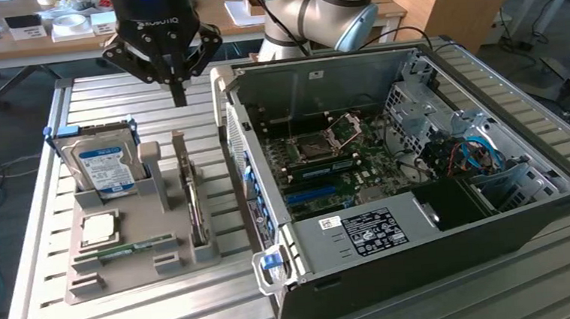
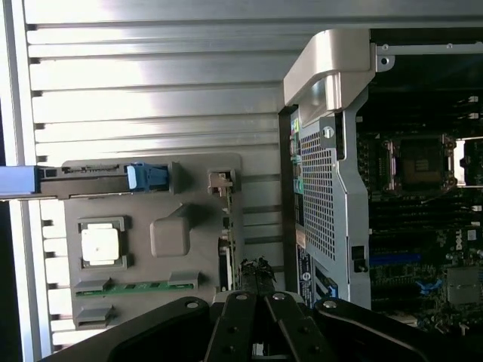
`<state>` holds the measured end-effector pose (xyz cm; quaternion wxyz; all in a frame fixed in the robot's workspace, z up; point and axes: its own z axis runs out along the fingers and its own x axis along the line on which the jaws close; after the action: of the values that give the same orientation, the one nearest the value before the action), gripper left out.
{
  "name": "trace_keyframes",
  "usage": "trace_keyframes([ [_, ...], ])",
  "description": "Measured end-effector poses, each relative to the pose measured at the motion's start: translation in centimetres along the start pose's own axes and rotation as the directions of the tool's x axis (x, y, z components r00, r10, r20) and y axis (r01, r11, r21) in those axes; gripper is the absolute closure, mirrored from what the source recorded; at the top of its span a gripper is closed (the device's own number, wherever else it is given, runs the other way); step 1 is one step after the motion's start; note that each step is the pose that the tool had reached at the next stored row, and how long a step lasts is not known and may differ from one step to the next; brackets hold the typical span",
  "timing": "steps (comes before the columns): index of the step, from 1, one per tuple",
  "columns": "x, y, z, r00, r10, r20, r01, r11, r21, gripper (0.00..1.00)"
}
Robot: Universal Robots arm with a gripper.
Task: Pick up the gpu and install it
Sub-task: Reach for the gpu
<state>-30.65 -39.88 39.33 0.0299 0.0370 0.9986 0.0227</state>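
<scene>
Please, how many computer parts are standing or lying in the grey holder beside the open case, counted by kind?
hard drive: 1
processor chip: 1
memory stick: 1
gpu: 1
Total: 4

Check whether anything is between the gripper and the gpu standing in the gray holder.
Nothing visible does. The gripper hangs shut over one end of the gpu, which stands on edge in the gray holder, with only open air between them. The computer case beside the holder lies open.
</scene>
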Motion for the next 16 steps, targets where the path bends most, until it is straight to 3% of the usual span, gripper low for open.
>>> trace_keyframes([
  [16,0.4,-0.03,-0.03,1.0,0.0,0.0,0.0,1.0,0.0001,0.89],
])
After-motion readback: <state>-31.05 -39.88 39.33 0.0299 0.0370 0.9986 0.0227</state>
